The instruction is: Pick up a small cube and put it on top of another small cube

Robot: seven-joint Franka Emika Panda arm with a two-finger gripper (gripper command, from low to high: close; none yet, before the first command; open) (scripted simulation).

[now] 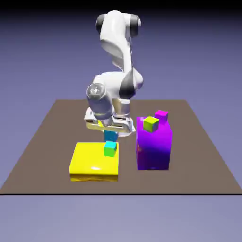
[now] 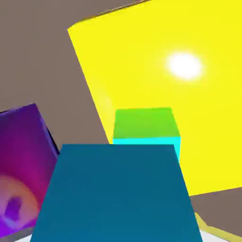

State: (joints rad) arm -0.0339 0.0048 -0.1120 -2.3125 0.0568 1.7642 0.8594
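The brown desk [image 1: 42, 142] is carrying everything, and the white arm [image 1: 118, 56] is bending down over its middle. On the exterior view's right a tall purple block [image 1: 153, 146] is standing, with a lime-green cube [image 1: 151, 124] and a magenta cube [image 1: 161, 114] sitting on its top. To its left, apart from it, a flat yellow slab [image 1: 92, 163] is lying on the desk, and the hand view is showing it as a bright sheet with a white glare spot.

The tool [image 1: 110, 136] is hanging over the slab's corner nearest the purple block, clenched on the cyan cube [image 1: 109, 135], which is showing between the fingers just under the hand. In the hand view this cyan cube [image 2: 116, 194] is filling the lower part of the picture as a large dark teal face and is hiding the fingertips.

Right beneath it, the green cube with the teal top [image 1: 109, 150] is resting on the yellow slab. In the hand view its green side and bright cyan edge [image 2: 146, 125] are peeking out just past the held cube. Whether the two cubes are touching cannot be told from either view.
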